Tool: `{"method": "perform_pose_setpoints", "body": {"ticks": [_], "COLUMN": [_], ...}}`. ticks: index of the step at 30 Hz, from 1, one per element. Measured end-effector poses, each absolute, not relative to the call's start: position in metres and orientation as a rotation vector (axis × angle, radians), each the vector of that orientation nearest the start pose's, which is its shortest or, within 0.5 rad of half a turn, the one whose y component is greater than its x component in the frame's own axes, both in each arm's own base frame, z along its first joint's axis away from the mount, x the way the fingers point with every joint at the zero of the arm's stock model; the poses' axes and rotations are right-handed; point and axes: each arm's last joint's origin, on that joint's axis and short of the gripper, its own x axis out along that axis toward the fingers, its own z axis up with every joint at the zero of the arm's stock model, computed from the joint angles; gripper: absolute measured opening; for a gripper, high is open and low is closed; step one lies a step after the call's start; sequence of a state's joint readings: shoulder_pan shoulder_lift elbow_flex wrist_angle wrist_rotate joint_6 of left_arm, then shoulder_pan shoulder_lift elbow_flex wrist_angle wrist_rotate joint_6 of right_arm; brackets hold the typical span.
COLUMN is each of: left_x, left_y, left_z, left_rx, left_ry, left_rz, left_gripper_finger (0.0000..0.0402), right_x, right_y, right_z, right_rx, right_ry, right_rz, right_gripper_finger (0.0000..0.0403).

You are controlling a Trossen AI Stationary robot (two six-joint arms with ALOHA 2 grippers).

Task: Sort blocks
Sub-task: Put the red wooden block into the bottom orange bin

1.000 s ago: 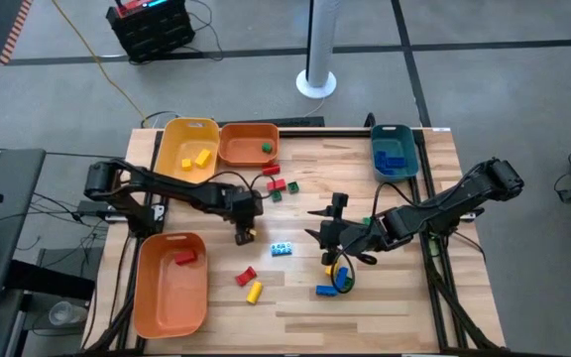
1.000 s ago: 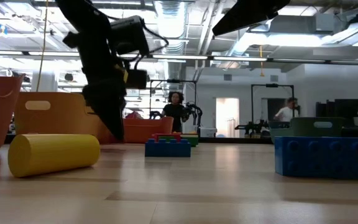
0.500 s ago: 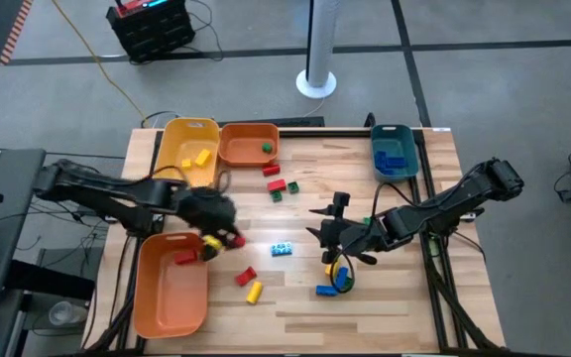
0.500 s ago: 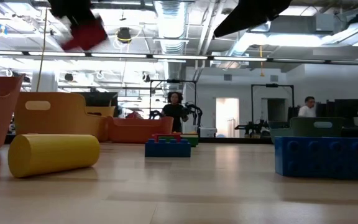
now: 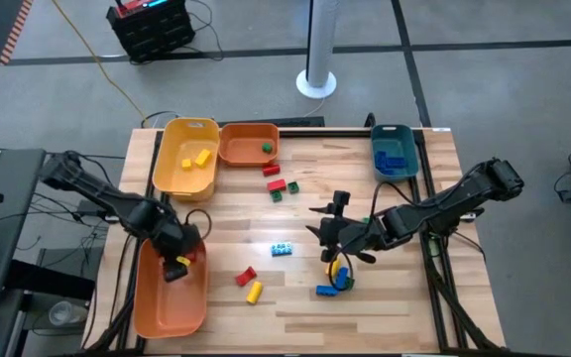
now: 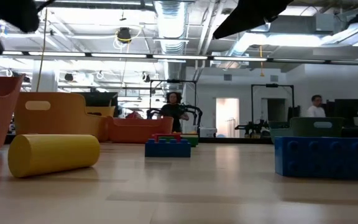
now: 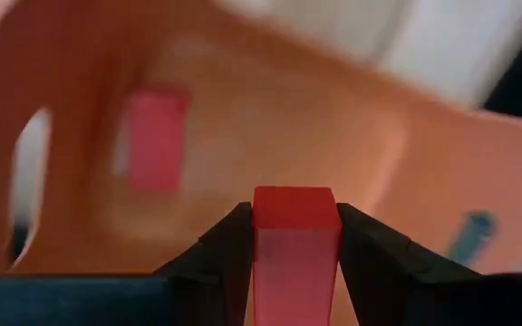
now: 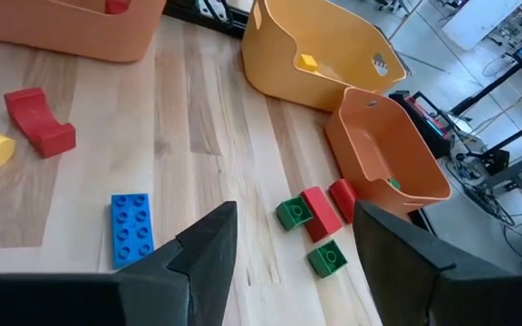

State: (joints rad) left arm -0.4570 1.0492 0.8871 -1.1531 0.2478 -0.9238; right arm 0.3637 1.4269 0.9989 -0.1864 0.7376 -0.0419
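We've swung the left gripper from mid-tabletop over to the near-left orange bin; it's still clamped on a red block, release not done. Right gripper idles mid-tabletop, jaws wide, empty. Other blocks remain unsorted.

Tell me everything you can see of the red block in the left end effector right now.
The red block is a small, smooth piece of plastic with a flat square end facing the left wrist camera. It sits upright between the two dark fingers of the left end effector, which press on its two sides. From above, the end effector hangs over the large orange bin at the table's front left, so the block is off the table. Another red block already lies in that bin. No studs are visible.
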Motion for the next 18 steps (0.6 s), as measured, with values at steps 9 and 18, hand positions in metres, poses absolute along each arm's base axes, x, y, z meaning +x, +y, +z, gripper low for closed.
{"method": "perform_pose_setpoints", "body": {"ticks": [9,18], "left_x": [0.155,0.158], "left_y": [-0.086,-0.09], "left_z": [0.235,0.24], "left_rx": [-0.508,-0.519], "left_ry": [1.683,1.764], "left_rz": [0.182,0.095], "left_gripper_finger": [0.0184,0.0222], "right_x": [0.29,0.29], "right_y": [0.09,0.09], "right_z": [0.267,0.267], "right_rx": [-0.36,-0.361], "right_ry": [0.529,0.529], "right_rz": [-0.351,-0.35], "right_gripper_finger": [0.023,0.023]}}
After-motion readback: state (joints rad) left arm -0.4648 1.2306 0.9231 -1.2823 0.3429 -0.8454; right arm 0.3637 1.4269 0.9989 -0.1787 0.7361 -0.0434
